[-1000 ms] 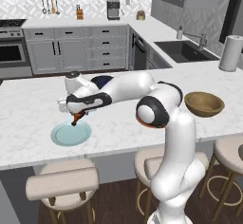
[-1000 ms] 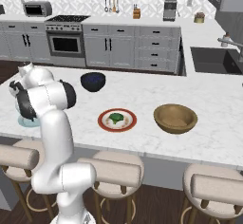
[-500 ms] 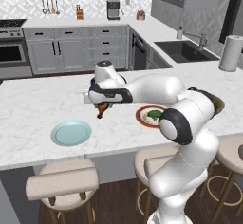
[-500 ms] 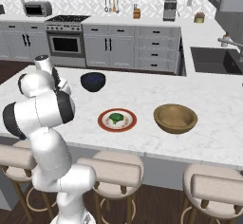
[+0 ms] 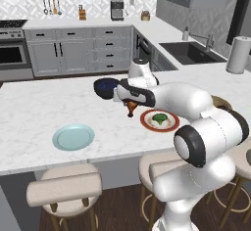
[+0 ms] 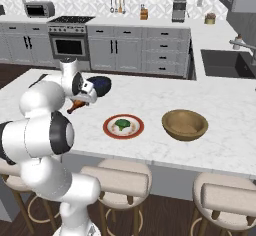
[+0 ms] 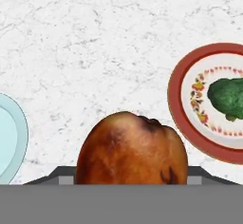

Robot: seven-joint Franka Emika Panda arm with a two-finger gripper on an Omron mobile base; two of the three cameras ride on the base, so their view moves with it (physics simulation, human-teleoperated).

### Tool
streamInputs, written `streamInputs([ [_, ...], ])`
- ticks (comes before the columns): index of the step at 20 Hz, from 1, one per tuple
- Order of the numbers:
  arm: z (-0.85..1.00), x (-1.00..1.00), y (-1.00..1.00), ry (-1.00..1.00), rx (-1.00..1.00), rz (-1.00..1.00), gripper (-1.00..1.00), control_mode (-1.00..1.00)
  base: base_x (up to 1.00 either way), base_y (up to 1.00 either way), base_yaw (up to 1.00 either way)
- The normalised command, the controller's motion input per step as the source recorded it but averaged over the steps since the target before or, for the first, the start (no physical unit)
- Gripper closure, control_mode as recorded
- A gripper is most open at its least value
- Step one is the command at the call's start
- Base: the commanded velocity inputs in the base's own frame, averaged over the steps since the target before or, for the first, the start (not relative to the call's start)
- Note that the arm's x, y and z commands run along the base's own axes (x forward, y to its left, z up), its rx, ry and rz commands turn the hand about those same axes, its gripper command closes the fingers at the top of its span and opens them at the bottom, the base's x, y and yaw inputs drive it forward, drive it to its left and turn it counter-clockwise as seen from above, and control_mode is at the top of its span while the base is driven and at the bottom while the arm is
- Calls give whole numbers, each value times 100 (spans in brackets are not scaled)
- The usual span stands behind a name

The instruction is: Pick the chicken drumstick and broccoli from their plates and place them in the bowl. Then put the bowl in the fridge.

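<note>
left base view
gripper: clenched on the chicken drumstick, a glossy orange-brown piece hanging above the counter, between the pale plate and the rimmed plate
counter: white marble, grey-veined, smooth
pale plate: round, flat, plain blue-green, bare
rimmed plate: round, white with red-orange rim, carrying the broccoli, lumpy dark green
dark bowl: small, navy-black, rounded, just behind the gripper

right base view
wooden bowl: wide, light brown, rounded, to the right of the rimmed plate, apart from it
broccoli: at the plate's centre
drumstick: thin bone end pointing left, clear of the marble

hand view
drumstick: rounded meaty end, browned, dark patches
rimmed plate: floral band inside the red rim; broccoli on it
</note>
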Motion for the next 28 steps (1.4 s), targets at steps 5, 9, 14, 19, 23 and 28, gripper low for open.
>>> streamInputs([
  [5, 25, 0, -100, 0, 0, 0, 100, -100, 0, 0, 0],
  [9, 11, 0, -96, 0, 0, 0, 100, -100, 0, 0, 0],
  [14, 4, 0, -82, 0, 0, 0, 100, -100, 0, 0, 0],
  [19, 0, -5, -80, 0, -2, 0, 100, -100, 0, 0, 0],
  [23, 0, -26, -80, 0, -7, 0, 100, -100, 0, 0, 0],
  [28, 0, -23, -85, 2, -6, 0, 100, -100, 0, 0, 0],
])
